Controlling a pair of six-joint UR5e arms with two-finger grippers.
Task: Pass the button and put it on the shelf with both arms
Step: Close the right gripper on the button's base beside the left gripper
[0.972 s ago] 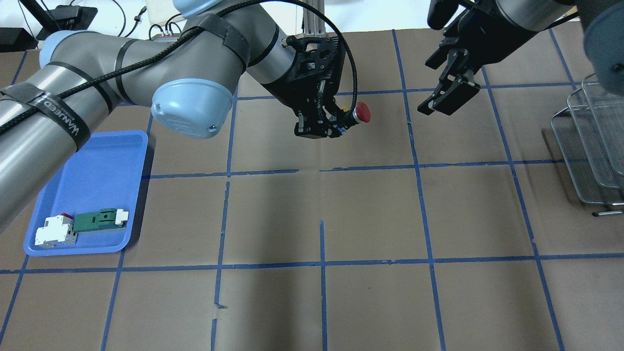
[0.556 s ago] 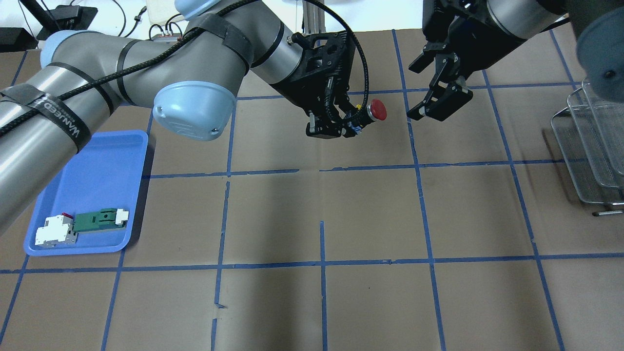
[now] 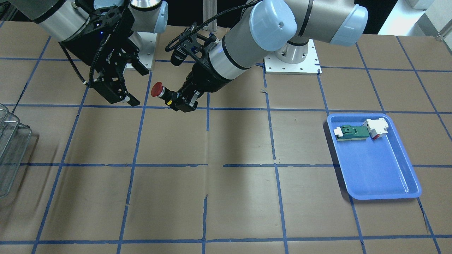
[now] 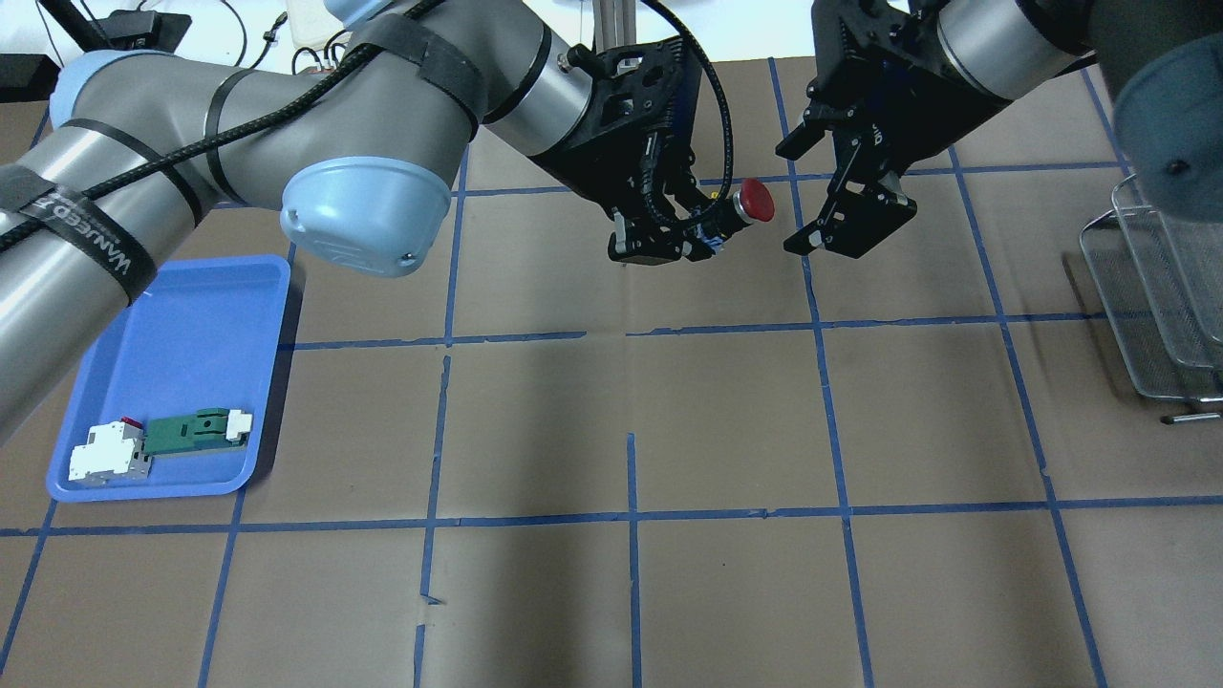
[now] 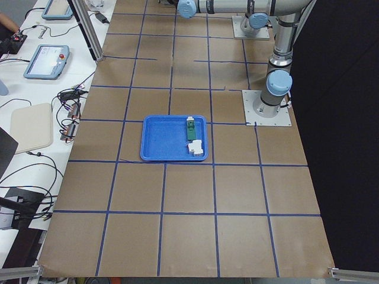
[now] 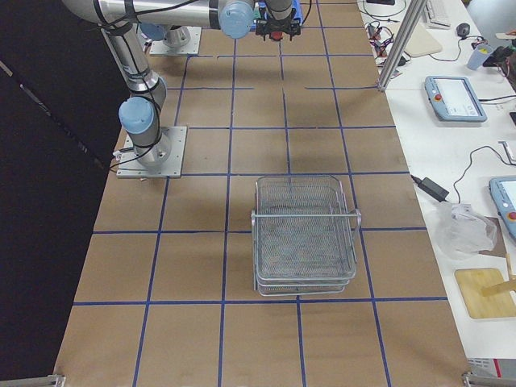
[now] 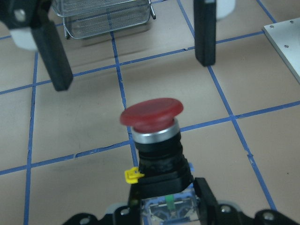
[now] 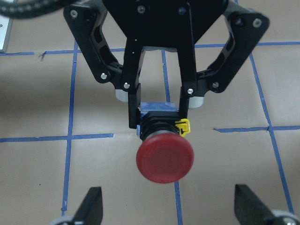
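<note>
Button point(image 4: 755, 201) closer to right pincer point(image 4: 834, 235)

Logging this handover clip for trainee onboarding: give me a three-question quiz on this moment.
1. True or false: the right gripper is shut on the button.
2. Which way does the button's red cap face? A) toward the right gripper B) straight down C) straight up
3. How many items lie in the blue tray?
Key: 1 false: it is open, clear of the button, which the left gripper holds by its base. 2 A. 3 two: a green-and-white part and a white block.
</note>
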